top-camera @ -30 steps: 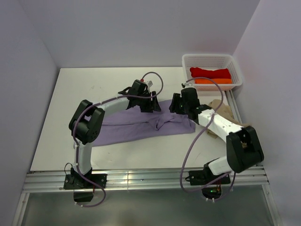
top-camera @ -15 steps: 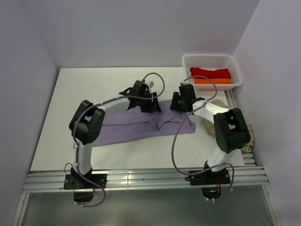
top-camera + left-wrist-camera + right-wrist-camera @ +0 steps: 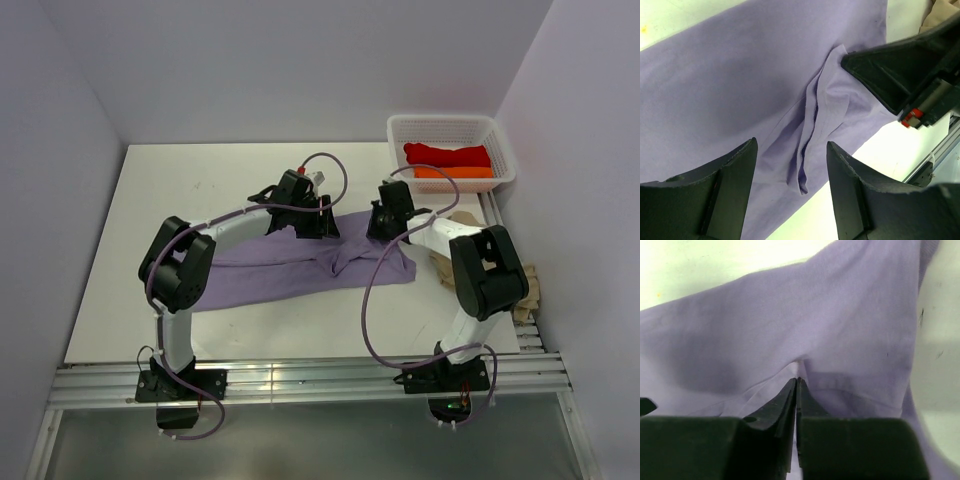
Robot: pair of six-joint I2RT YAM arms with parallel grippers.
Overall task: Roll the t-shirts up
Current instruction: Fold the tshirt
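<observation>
A lavender t-shirt (image 3: 275, 272) lies spread flat across the middle of the table, with a raised crease (image 3: 810, 145) near its right end. My left gripper (image 3: 318, 226) hovers over the shirt's upper middle, open, and the shirt's flat cloth and crease lie below its fingers (image 3: 740, 170). My right gripper (image 3: 385, 226) is at the shirt's right end, shut on a small pucker of the lavender t-shirt (image 3: 840, 315) at its fingertips (image 3: 796, 381). A beige t-shirt (image 3: 468, 228) lies crumpled at the table's right edge, partly behind the right arm. The red (image 3: 447, 154) and orange (image 3: 455, 172) t-shirts lie in the basket.
A white mesh basket (image 3: 440, 121) stands at the back right corner. The right arm's black gripper body (image 3: 895, 65) sits close to my left gripper. The table's metal rail (image 3: 300, 378) runs along the near edge.
My right gripper has shut on the lavender cloth. The right arm's elbow has swung in from the table's right edge. My left gripper has barely moved and stays open.
</observation>
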